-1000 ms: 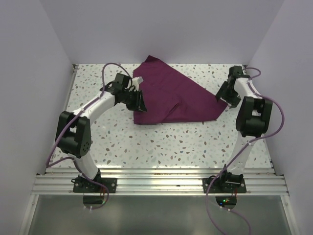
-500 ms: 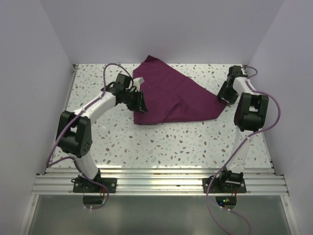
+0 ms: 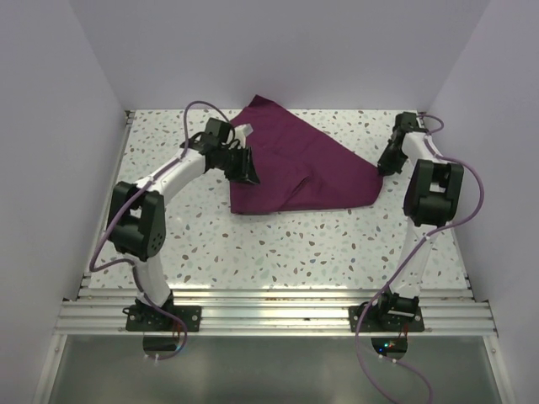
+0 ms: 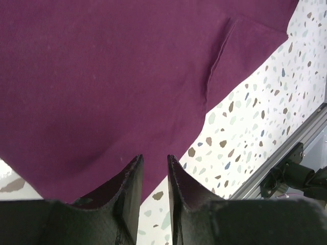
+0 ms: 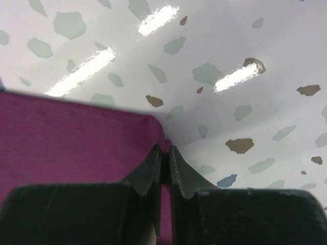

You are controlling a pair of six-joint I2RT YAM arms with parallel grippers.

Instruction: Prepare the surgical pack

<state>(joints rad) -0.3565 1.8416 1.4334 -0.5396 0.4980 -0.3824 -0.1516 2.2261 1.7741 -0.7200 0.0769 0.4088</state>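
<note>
The maroon cloth (image 3: 295, 164) of the surgical pack lies folded over a bulge at the back middle of the table. A pale part of my left gripper shows at its upper left edge. My left gripper (image 3: 246, 168) hovers over the cloth's left side. In the left wrist view its fingers (image 4: 153, 158) stand apart with nothing between them, above the cloth (image 4: 102, 76) edge. My right gripper (image 3: 383, 167) sits at the cloth's right corner. In the right wrist view it (image 5: 164, 148) is shut, pinching the corner of the cloth (image 5: 66, 132). Tray, scissors, tweezers and gauze are hidden.
The speckled tabletop (image 3: 295, 244) runs to a metal rail (image 3: 269, 307) at the near edge. White walls close in the back and both sides. The right arm's base (image 4: 286, 176) and the rail show at the lower right of the left wrist view.
The right gripper has closed on the cloth's right corner. The left gripper has shifted slightly right and back over the cloth's left side.
</note>
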